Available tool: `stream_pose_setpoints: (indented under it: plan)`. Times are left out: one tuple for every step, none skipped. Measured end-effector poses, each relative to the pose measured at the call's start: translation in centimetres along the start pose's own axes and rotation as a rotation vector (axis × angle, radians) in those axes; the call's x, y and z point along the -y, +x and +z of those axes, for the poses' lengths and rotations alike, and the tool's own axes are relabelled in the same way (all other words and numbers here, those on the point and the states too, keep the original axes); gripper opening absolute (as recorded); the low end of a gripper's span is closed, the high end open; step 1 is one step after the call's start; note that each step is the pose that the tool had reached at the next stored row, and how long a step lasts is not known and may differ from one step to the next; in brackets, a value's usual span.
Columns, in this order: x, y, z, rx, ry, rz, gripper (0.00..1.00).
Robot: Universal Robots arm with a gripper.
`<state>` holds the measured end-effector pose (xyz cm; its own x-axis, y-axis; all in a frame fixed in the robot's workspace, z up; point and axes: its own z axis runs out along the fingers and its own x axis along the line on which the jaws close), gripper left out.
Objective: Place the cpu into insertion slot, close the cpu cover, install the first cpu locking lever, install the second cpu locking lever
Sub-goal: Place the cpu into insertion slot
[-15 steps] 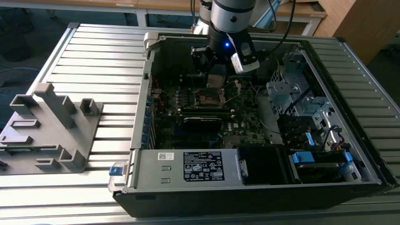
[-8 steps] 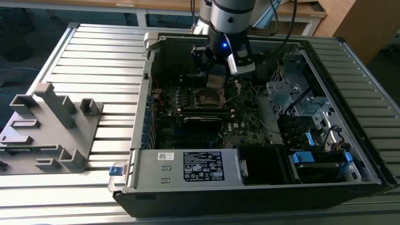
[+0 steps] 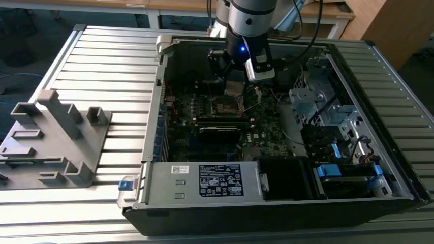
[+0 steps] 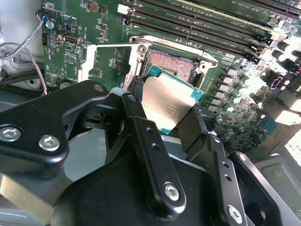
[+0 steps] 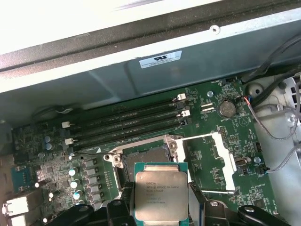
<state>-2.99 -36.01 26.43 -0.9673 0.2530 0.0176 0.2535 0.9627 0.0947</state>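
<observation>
Small flat square grey-faced metal cpu [image 4: 167, 96] held in the black two-fingered claw [image 4: 163, 108]

The claw is closed only to the cpu's width, which is pinched by two opposite edges, likely so its underside is left untouched. Just beyond the claw the square black silver-rimmed insertion slot [image 4: 171, 66] is left bare, the cpu not yet seated. Farther aside, the thin silver square-framed cpu cover [image 4: 86, 63] is swung open, apparently to clear the way.

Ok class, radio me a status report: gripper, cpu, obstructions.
Status: gripper shut on cpu. Hovering near insertion slot, unseated. The cpu cover open; no obstruction seen.
</observation>
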Motion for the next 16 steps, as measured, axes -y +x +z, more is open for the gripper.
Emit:
stream_pose_setpoints:
  plan:
    - [0.0, 0.0, 0.0, 0.0, 0.0, 0.0, 0.54]
    - [0.0, 0.0, 0.0, 0.0, 0.0, 0.0, 0.54]
    - [0.0, 0.0, 0.0, 0.0, 0.0, 0.0, 0.54]
    - [0.0, 0.0, 0.0, 0.0, 0.0, 0.0, 0.54]
    - [0.0, 0.0, 0.0, 0.0, 0.0, 0.0, 0.54]
    - [0.0, 0.0, 0.0, 0.0, 0.0, 0.0, 0.54]
    - [0.0, 0.0, 0.0, 0.0, 0.0, 0.0, 0.54]
    - [0.0, 0.0, 0.0, 0.0, 0.0, 0.0, 0.54]
    - [0.0, 0.0, 0.0, 0.0001, 0.0, 0.001, 0.54]
    - [0.0, 0.0, 0.0, 0.0004, -0.0001, 0.004, 0.54]
    - [0.0, 0.0, 0.01, 0.0011, -0.0002, 0.011, 0.54]
    - [0.0, 0.0, 0.01, 0.0021, -0.0004, 0.022, 0.54]
    - [0.0, 0.0, 0.01, 0.0037, -0.0006, 0.038, 0.54]
    - [0.0, 0.0, 0.02, 0.0053, -0.001, 0.056, 0.54]
    - [0.0, 0.0, 0.04, 0.007, -0.0012, 0.074, 0.54]
    - [0.0, 0.0, 0.05, 0.0088, -0.0016, 0.092, 0.54]
